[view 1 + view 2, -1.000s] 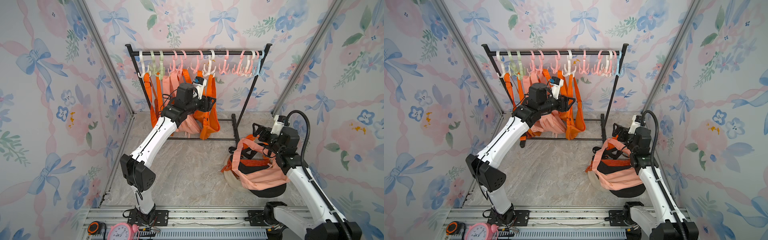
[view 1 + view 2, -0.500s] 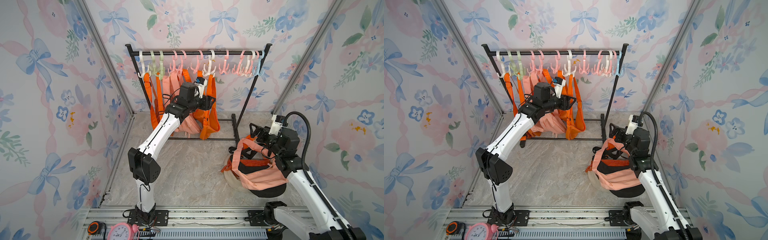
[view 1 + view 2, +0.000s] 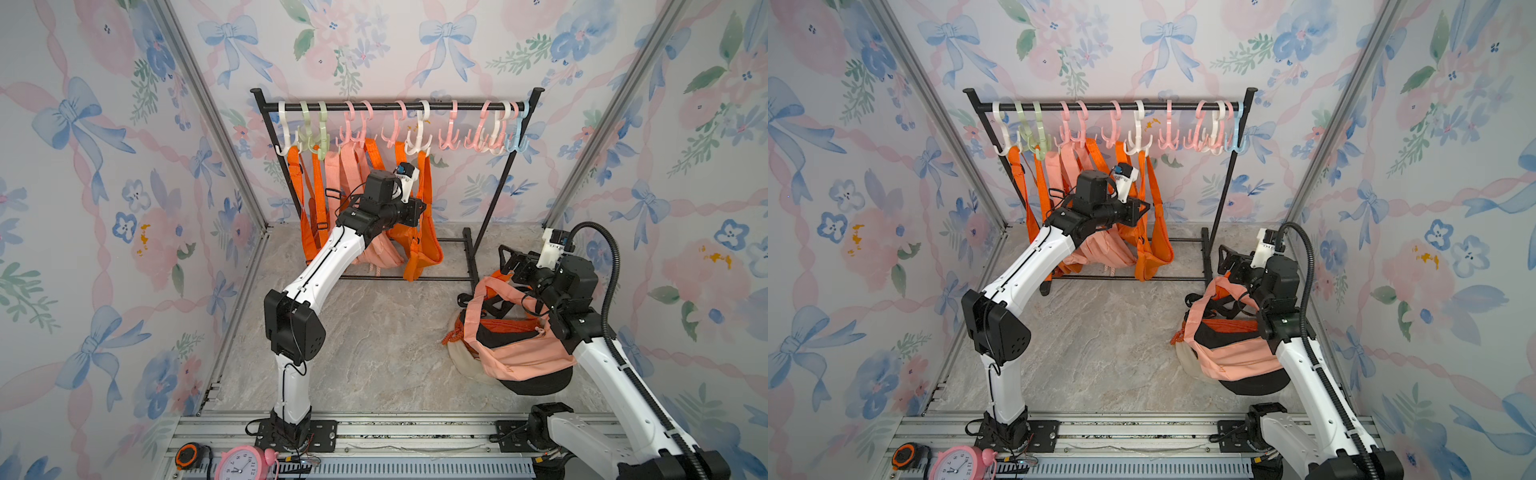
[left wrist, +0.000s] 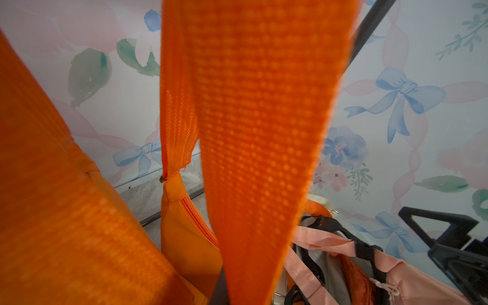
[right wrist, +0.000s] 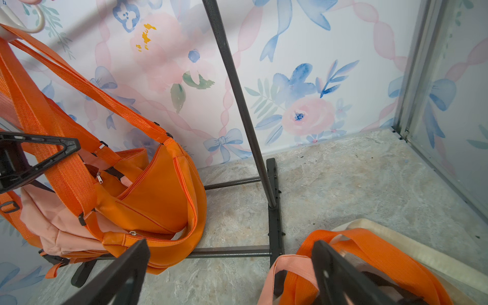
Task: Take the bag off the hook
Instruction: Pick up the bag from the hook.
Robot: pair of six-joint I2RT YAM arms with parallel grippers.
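Note:
An orange bag [image 3: 420, 254] hangs by its strap [image 3: 426, 183] from a white hook [image 3: 419, 138] on the black rack's rail [image 3: 395, 107]. My left gripper [image 3: 419, 208] is at that strap, about halfway up, and is shut on it. In the left wrist view the strap [image 4: 258, 132] runs down into the jaws, with the bag's body [image 4: 184, 237] behind it. The right wrist view shows the same bag [image 5: 158, 195] and strap. My right gripper [image 3: 509, 259] stands open and empty over the floor by the rack's right foot; its fingers [image 5: 126, 266] are wide apart.
More orange and peach bags [image 3: 349, 183] hang left of my left gripper. A heap of bags [image 3: 515, 353] lies on the floor under my right arm. The rack's right post [image 5: 237, 105] and foot [image 5: 274, 206] stand close to my right gripper. A pink clock [image 3: 245, 461] and tape measure [image 3: 189, 455] sit on the front rail.
My left gripper has closed on the orange bag's strap after reaching a little further toward the rack. The right arm has barely moved and stays open.

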